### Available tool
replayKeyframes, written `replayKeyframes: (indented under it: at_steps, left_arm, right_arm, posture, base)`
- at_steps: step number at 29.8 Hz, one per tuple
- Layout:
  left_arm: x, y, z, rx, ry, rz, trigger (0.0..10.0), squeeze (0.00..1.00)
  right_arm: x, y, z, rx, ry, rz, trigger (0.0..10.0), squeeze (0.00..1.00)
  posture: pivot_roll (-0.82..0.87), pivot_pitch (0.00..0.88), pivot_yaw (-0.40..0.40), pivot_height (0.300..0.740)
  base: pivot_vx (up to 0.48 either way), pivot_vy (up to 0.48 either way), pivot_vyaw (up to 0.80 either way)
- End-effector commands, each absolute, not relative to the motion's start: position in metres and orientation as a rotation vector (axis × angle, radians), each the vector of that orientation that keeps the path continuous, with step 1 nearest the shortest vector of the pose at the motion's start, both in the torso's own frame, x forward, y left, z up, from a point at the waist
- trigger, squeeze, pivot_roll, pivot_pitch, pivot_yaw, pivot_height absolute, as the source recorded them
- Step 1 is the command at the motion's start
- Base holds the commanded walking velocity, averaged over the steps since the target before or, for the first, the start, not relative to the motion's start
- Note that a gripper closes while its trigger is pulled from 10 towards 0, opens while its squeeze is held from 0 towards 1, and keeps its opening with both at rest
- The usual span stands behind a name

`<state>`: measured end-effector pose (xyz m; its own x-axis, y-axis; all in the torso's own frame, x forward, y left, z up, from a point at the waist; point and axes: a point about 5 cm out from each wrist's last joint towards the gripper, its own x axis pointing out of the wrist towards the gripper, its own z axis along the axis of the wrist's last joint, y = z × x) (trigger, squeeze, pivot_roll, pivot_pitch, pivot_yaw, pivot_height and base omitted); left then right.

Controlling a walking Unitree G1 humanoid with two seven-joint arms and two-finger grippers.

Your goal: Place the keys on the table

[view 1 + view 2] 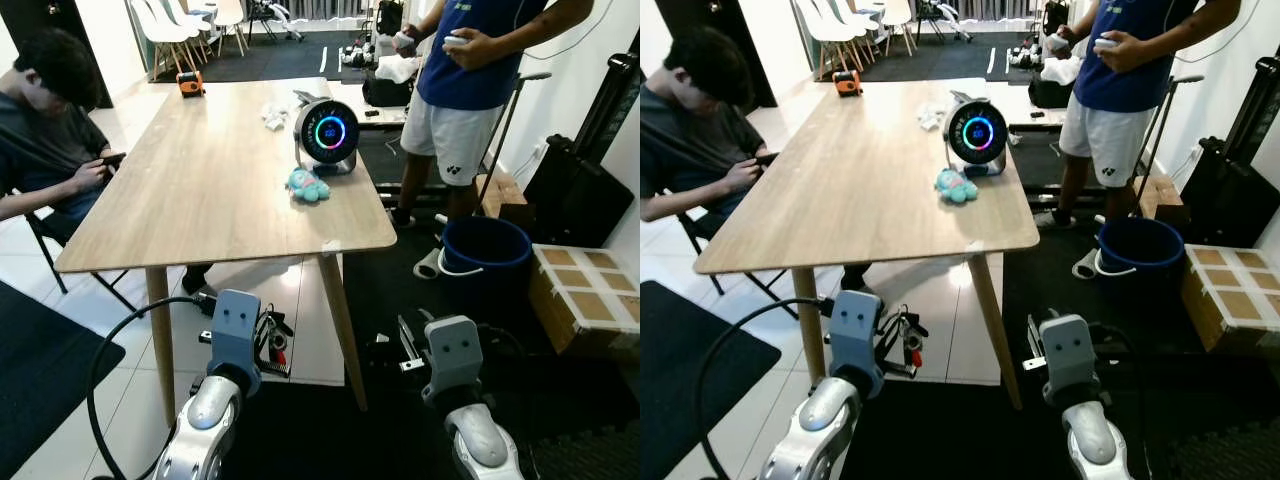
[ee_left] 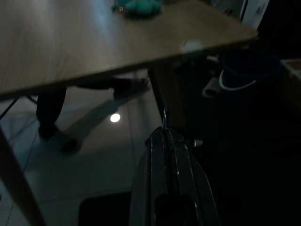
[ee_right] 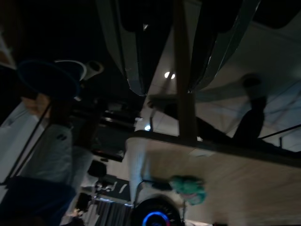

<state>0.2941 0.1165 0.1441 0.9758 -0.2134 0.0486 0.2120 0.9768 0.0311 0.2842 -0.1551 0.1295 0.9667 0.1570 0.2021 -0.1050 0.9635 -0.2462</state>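
I am carrying the keys (image 1: 902, 342) in my left gripper (image 1: 268, 345), fingers clenched on them, low in front of the table (image 1: 200, 190), below its near edge; my right gripper (image 1: 405, 350) is hanging released; next I am judging a lift above the edge, then forward over bare wood.
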Motion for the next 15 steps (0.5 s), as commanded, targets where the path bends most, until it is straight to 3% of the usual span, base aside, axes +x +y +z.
replayKeyframes:
  at_steps: [1,15]
  left_arm:
    - [0.2928,0.1154,0.1459,0.033,-0.069,-0.217,10.0,0.00]
    - [0.2933,0.1173,0.1454,0.036,-0.067,-0.208,10.0,0.00]
  right_arm:
    - [0.2826,-0.1536,0.1234,-0.230,-0.198,0.139,10.0,0.00]
    - [0.2835,-0.1525,0.1236,-0.229,-0.200,0.143,10.0,0.00]
  posture:
    - [-0.02,0.154,0.060,0.740]
    - [-0.02,0.152,0.059,0.740]
  base:
    - [0.480,0.000,0.00]
    - [0.454,0.000,0.00]
